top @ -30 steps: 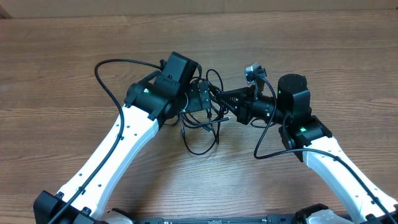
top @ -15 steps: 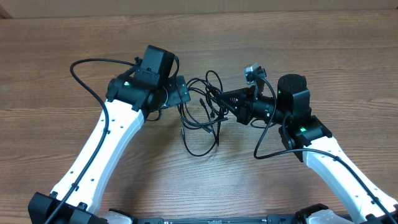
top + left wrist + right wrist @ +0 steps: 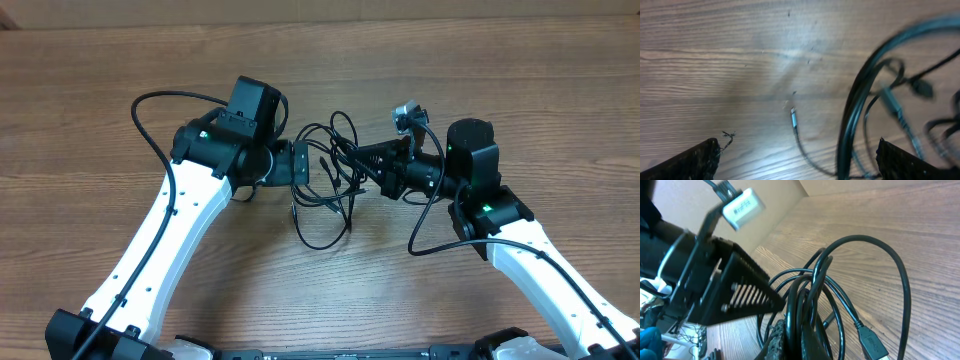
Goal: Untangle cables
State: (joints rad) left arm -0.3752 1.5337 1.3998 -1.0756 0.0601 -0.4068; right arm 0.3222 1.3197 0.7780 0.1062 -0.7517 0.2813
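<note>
Right end effector (image 3: 352,160) is clamped shut on a few strands of the cables (image 3: 335,180). The rest of the tangle hangs from it above the desk (image 3: 500,80), toward the left end effector (image 3: 303,163). That one faces the right end effector across the tangle with its jaws fully spread and nothing in them. The risk I see is the left one closing on several strands at once, or on the very loop held opposite. Pulling apart would then cinch the knot, snag a plug in a loop, or drag the whole bundle instead of freeing one cord.
</note>
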